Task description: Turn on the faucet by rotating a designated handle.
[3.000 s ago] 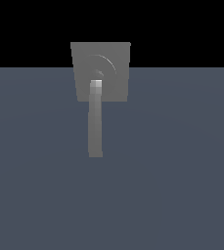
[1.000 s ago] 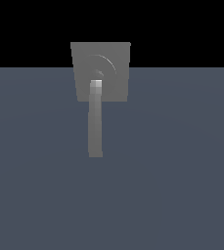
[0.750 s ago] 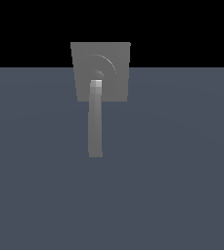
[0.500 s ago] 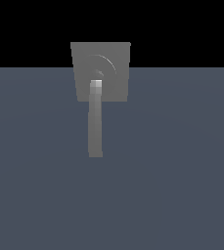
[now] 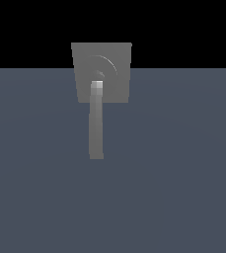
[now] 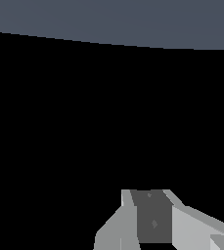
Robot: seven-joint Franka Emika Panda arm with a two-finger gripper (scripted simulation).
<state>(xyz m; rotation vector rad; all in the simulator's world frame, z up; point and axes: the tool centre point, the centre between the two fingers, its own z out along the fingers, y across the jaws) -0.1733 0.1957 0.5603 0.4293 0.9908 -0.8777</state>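
In the exterior view the faucet (image 5: 115, 64) is a matte grey squarish block with a faint circular ring, standing at the far edge of the floor. Its handle (image 5: 96, 123), a long narrow grey bar with a lighter rounded tip near the block's centre, runs from the block toward the camera. The robot arm does not show in this view. The wrist view shows only part of my gripper (image 6: 151, 215): pale grey pieces on either side of a darker panel, against black. Whether the jaws are open or shut does not show. Neither faucet nor handle appears in the wrist view.
A flat slate-grey floor (image 5: 173, 173) spreads around the faucet, with black background beyond its far edge. The wrist view shows a strip of the same floor (image 6: 108, 22).
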